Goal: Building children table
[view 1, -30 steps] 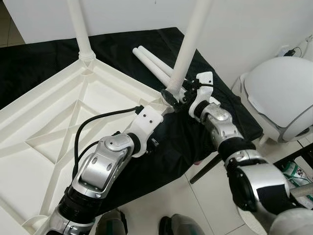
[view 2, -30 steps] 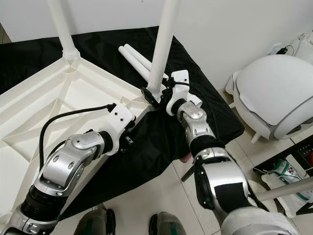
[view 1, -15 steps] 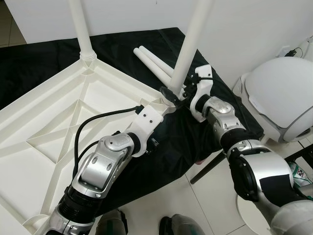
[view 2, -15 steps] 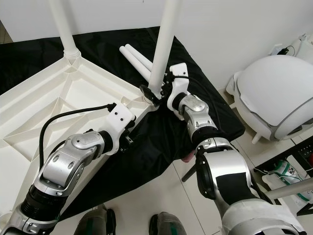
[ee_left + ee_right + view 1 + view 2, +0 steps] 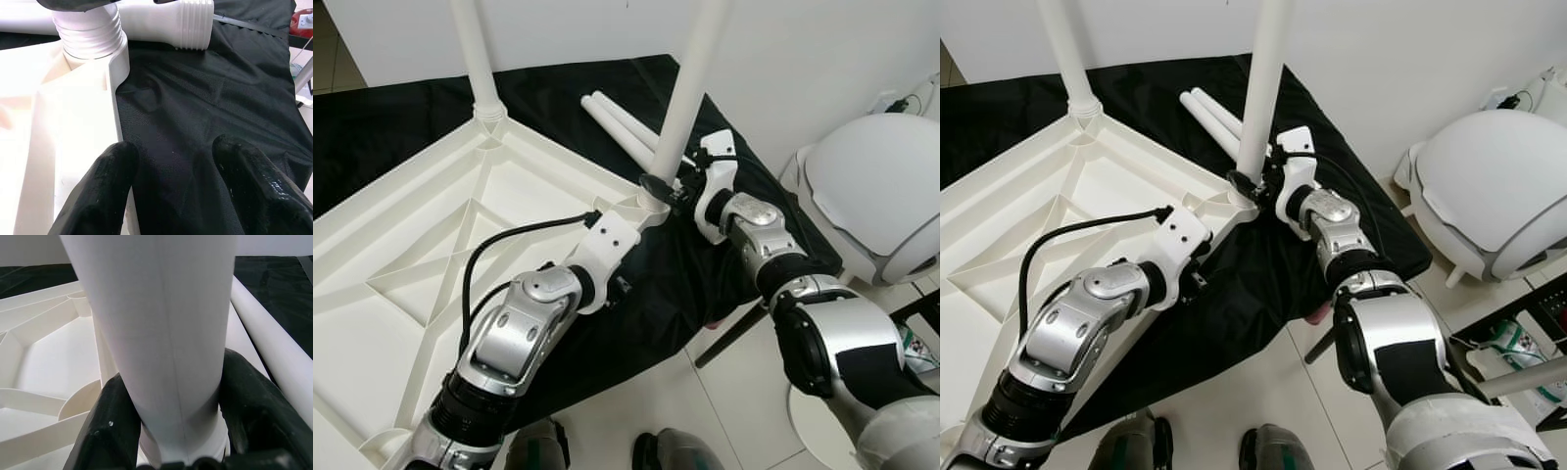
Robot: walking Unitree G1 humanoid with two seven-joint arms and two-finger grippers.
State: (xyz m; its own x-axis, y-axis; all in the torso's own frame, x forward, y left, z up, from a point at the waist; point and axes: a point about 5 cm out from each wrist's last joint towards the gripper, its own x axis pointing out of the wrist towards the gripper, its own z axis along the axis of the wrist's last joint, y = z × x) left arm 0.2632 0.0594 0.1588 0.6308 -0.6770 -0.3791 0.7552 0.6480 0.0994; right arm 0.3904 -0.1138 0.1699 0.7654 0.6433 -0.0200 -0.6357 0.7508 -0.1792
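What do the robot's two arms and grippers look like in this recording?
Both arms are built of silver metal segments with black joints. Each wrist carries a white plastic housing ahead of two long, rounded, glossy black fingers. A black cable loops from the left gripper housing back along its forearm; a thinner black cable runs over the right gripper housing.

Even, bright indoor light fills the head views — sharp throughout, with soft shadows. The white tabletop [image 5: 431, 235] glares slightly against the black cloth [image 5: 685, 284]. Close to the wrist cameras, the black fingers [image 5: 98, 196] blur — straight lines bow near the edges.
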